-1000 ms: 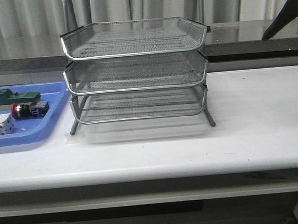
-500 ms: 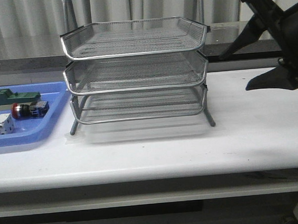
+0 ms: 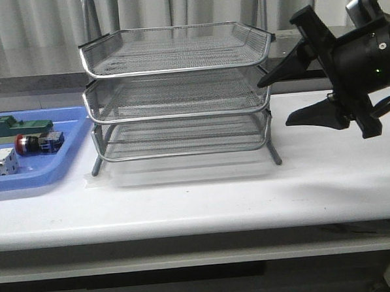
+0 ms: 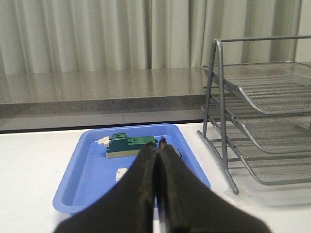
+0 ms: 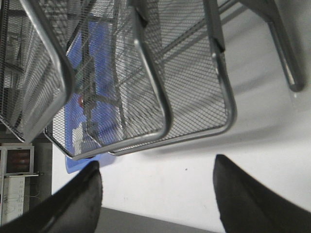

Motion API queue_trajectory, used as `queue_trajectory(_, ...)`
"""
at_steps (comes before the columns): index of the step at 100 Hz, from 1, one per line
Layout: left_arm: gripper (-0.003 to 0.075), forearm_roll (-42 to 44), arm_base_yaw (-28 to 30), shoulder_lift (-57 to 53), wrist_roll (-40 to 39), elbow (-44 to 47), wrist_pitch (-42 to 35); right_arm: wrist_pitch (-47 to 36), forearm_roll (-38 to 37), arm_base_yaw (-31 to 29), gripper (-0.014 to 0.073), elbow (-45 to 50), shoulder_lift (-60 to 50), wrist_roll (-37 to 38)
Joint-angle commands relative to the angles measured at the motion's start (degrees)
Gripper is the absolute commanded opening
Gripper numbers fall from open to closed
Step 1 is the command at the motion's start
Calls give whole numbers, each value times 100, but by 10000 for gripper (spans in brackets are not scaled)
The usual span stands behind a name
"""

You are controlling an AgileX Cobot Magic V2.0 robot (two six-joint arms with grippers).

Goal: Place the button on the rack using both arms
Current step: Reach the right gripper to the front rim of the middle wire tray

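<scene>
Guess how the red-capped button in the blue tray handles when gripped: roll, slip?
The button lies on its side; its round red cap suggests it could roll, though the blocky rear likely limits that. It looks rigid and small, probably light. The rounded cap may slip, so the blocky end seems safer.

The right arm [image 3: 367, 52] was bulky, matte black, with a small green light, thin cables, and a silver-grey camera above. Its claw [image 3: 277, 99] carried long, tapering black fingers [image 3: 311, 116].

On the white worktop [image 3: 204, 198] we see a blue plastic tray [image 3: 65, 162] at the far left, holding a green block [image 3: 14, 126] toward its back and a white block [image 3: 1, 163] nearer the front. Behind the worktop we see pale curtains [image 4: 97, 34] above a grey ledge [image 4: 97, 90].
</scene>
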Motion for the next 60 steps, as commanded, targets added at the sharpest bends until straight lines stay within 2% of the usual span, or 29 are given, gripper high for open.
queue_trajectory(1, -21, -38, 7, -183, -50, 317, -432, 409, 808, 3, 498, -285, -138, -117)
queue_trajectory(60, -21, -38, 7, -183, -50, 317, -432, 674, 808, 3, 498, -970, 589, -117)
